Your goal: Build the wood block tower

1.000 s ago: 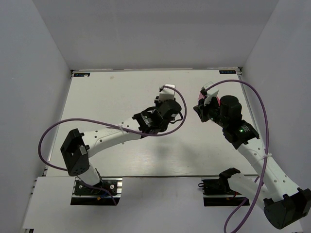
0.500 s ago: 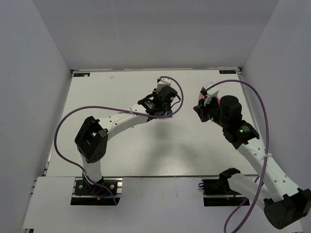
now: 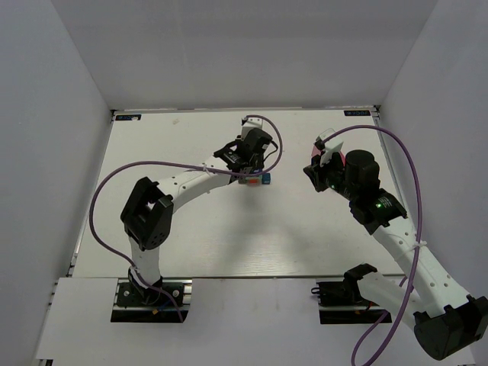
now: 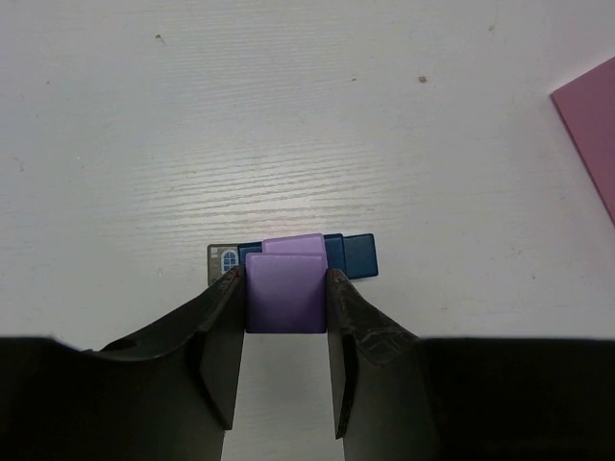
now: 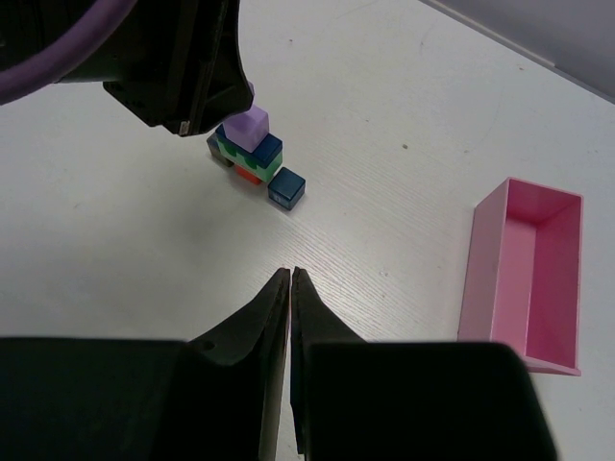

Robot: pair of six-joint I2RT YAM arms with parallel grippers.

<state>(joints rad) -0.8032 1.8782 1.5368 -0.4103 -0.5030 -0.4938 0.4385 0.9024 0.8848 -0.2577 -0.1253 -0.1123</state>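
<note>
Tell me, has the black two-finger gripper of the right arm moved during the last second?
No. In the top view the right gripper sits at the same place below the black corner label, pointing left with jaws shut.

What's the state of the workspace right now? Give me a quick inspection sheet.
Surface: white wood-grain table with a few dark specks.
Job's things: wood block tower of red, green and blue cubes, with the purple cube on top. One blue cube sits on the table beside its base; contact unclear.
Clutter: open pink box, empty, lying apart from the tower.
Pincers: left pincer shut on a second purple cube. Right pincer shut, holding nothing, back from the tower.
Cables: a purple cable loops off each arm; neither seen touching the blocks.
Surroundings: plain white walls on three sides; nothing else seen.
</note>
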